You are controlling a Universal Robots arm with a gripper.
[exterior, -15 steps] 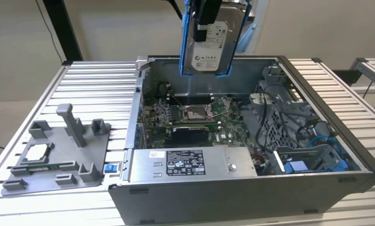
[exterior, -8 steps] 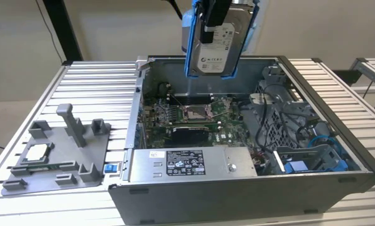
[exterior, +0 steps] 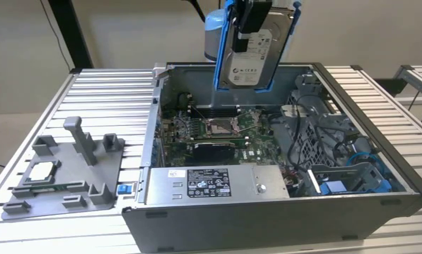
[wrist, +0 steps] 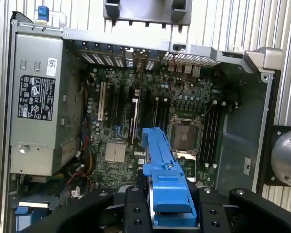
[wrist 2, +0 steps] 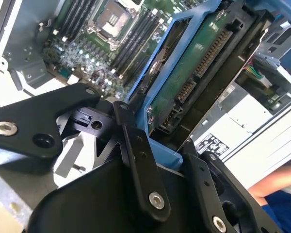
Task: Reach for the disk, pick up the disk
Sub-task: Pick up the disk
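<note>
Here the arm comes down from the top of the exterior view, over the far side of the open computer case [exterior: 380, 201], and its gripper [exterior: 254, 21] hangs well above the case floor. The gripper is clamped on the disk [exterior: 250, 53], its black fingers [exterior: 250, 24] pressed against the disk's upper part. The disk is lifted clear of the case and touches nothing else.

The disk hangs upright, with its long axis nearly vertical and a slight lean. Its white label faces the near side in the exterior view, and its blue side rails [exterior: 225, 47] run down both long edges and end in separate short feet at the bottom corners. In the second wrist view the disk's [wrist 2: 199, 73] underside shows, with a green circuit board and a row of connector pins, and the black links of the gripper [wrist 2: 165, 145] close around the blue frame. In the first wrist view the blue rail [wrist: 165, 179] stands between the black finger links, seen end-on.

Below the disk lies the green main board [exterior: 218, 132] with its square socket. A grey power box [exterior: 211, 182] with a label sits at the near wall of the case. To the exterior view's left, on the ribbed table [exterior: 105, 95], stands a grey plastic fixture [exterior: 62, 174] that carries a small square chip [exterior: 41, 170].
</note>
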